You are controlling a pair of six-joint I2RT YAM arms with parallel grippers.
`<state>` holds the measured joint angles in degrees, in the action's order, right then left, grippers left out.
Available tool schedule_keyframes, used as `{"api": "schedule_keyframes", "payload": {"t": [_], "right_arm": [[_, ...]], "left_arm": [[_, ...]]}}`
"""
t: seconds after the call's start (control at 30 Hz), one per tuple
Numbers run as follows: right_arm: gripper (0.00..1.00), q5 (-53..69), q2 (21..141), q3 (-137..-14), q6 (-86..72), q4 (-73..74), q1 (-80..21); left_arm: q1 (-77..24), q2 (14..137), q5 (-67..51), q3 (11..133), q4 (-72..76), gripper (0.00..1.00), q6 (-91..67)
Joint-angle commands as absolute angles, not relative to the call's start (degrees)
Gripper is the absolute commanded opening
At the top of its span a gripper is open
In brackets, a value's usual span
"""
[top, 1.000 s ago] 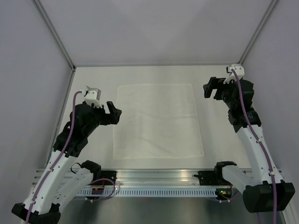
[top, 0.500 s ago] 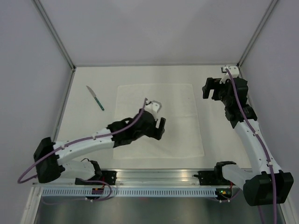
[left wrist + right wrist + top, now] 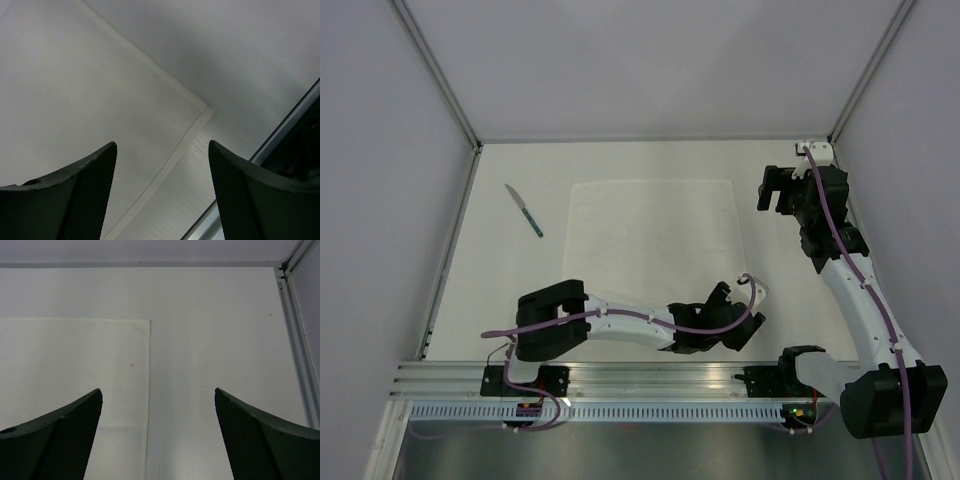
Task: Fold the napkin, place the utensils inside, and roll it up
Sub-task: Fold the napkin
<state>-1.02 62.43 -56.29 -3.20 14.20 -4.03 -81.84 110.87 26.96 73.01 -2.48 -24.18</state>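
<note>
Your left arm lies low along the near edge, left gripper point(image 3: 162, 144) spread wide over the near right corner of the napkin point(image 3: 655, 240), flat mid-table. Your right arm stands upright, right gripper point(image 3: 157, 390) wide, beside the far right corner.

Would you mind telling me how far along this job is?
Nothing looks done yet: the napkin lies flat and unfolded. In hand: the open left end effector hovers over its near right corner, and the right end effector hangs open near the far right corner. Left: folding, placing the knife, which lies off the cloth, and rolling.
</note>
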Motion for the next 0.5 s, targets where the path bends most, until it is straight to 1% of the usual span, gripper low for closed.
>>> {"api": "schedule_keyframes", "payload": {"t": [0.0, 0.27, 0.47], "right_arm": [[0.98, -3.87, 62.49, -58.18, -3.16, 14.68, -4.22], [0.98, -4.39, 62.49, -58.1, -3.16, 14.5, -4.22], [0.98, -4.39, 62.84, -58.1, -3.16, 14.59, -4.13]], "left_arm": [[-83.14, 113.63, 26.46, 76.9, 4.92, 0.78, -20.93], [-84.64, 120.93, 25.31, 81.56, 6.41, 0.7, -19.51], [-85.08, 124.18, 26.54, 82.26, 8.52, 0.7, -17.67]]}}
